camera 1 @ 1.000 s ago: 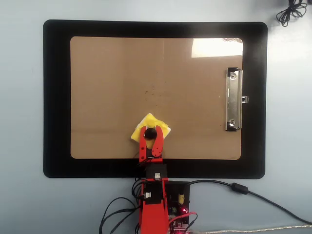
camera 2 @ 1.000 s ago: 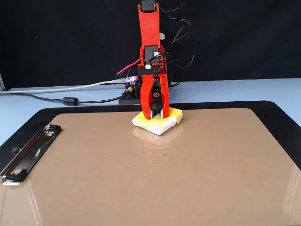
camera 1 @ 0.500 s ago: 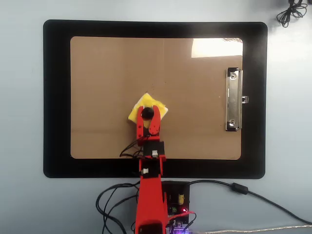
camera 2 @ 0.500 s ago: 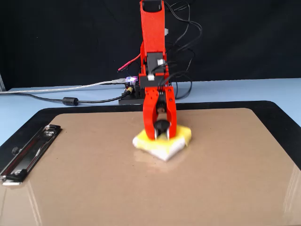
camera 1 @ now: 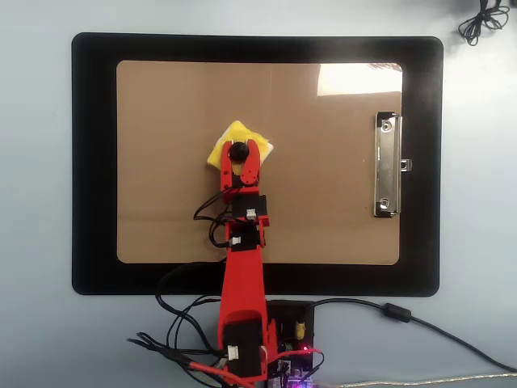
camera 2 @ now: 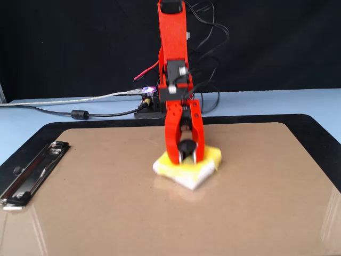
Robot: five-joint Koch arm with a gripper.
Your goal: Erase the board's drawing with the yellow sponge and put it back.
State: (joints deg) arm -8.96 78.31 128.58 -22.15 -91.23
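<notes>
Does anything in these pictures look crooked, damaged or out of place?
Nothing looks damaged or spilled. The yellow sponge lies turned like a diamond against the straight edges of the board, with the gripper closed on its black knob. No drawing shows on the bare board; the sponge may cover it.

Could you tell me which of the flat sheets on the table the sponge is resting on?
The brown board, not the larger black mat beneath it.

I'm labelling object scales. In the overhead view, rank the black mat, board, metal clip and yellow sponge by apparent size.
1. black mat
2. board
3. metal clip and yellow sponge: too alike to rank; the gripper covers part of the sponge.
</notes>
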